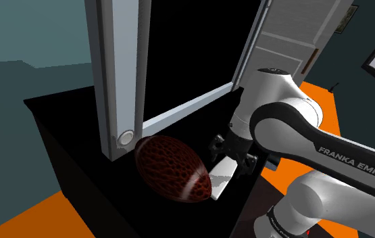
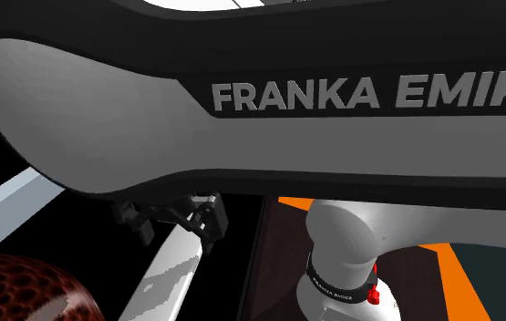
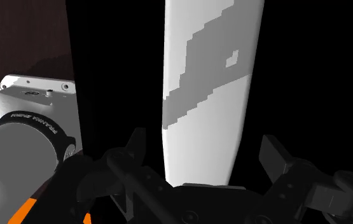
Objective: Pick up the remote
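The remote (image 1: 221, 177) is a flat white bar with grey patches, lying on the black tabletop (image 1: 78, 128) near its edge closest to the stand. My gripper (image 1: 234, 157) is low over the end of the remote nearest the arm. In the wrist view the remote (image 3: 210, 95) runs straight away from the hand, and the gripper (image 3: 203, 151) is open with one black finger on each side of it and a small gap at both. The second exterior view shows the gripper (image 2: 176, 217) just above the remote (image 2: 170, 274).
A dark red, net-patterned oval ball (image 1: 172, 169) lies right beside the remote, on the shoulder view's left. A tall white post (image 1: 115, 74) stands behind it, with a black area beyond. Orange floor (image 1: 27, 220) surrounds the table. The arm's base (image 3: 35, 95) stands close by.
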{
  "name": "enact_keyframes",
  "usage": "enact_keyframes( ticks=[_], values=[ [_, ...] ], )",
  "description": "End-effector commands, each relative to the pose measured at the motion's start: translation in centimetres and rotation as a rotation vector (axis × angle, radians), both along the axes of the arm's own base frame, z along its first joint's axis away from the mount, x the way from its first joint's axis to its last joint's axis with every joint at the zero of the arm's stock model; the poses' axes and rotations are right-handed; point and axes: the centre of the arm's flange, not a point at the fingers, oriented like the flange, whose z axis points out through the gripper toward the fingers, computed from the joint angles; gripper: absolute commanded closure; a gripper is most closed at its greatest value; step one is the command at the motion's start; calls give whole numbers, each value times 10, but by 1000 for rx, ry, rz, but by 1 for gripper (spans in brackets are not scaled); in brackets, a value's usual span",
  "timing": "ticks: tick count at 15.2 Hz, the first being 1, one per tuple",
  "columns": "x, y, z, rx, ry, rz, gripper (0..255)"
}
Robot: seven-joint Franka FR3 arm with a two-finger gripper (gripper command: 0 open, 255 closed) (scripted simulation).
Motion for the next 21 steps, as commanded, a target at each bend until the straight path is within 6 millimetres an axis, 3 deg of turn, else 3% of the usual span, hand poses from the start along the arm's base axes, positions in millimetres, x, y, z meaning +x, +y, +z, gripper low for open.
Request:
enact_keyframes(
  ticks=[1,4,5,14,21],
  values=[
    [0,1,-10,0,-1,-3,0],
    [0,1,-18,0,-1,-3,0],
    [0,2,-19,0,-1,-3,255],
    [0,1,-18,0,-1,-3,255],
    [0,1,19,0,-1,-3,255]
  ],
)
